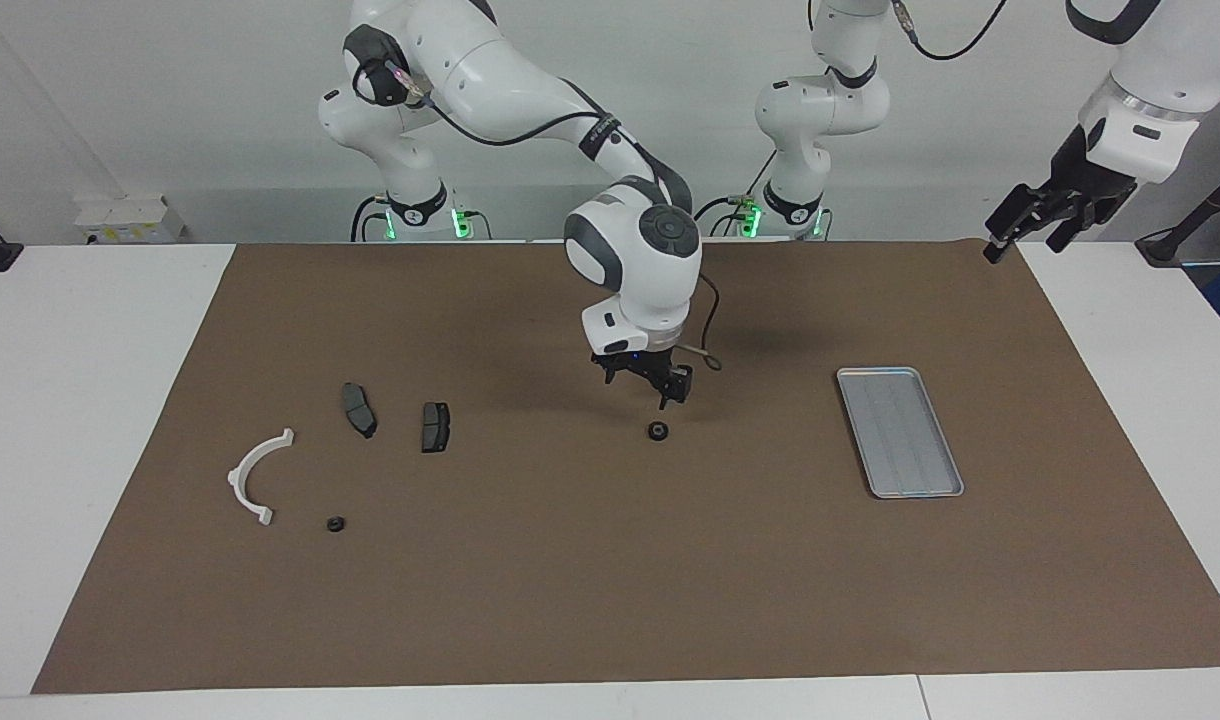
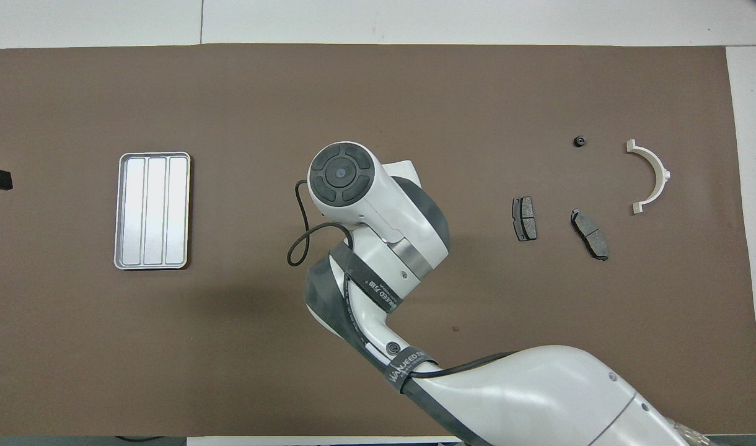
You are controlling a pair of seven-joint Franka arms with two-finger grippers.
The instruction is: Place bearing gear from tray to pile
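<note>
Brown mat [image 1: 570, 600], tray [image 1: 900, 431] lengthwise toward robots

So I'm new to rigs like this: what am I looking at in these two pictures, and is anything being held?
These are two white robot arms at a table covered by a brown mat. One picture faces the robots from across the table; the other looks down from above their own end, so the two are mirrored. On the mat lie an empty metal tray, a small black bearing gear near the middle, and at the right arm's end a white plastic arc, two dark pads and a second small black gear. The right gripper hangs open just above the middle gear, holding nothing. The left gripper waits raised, open and empty, over the mat's edge at the left arm's end.
</note>
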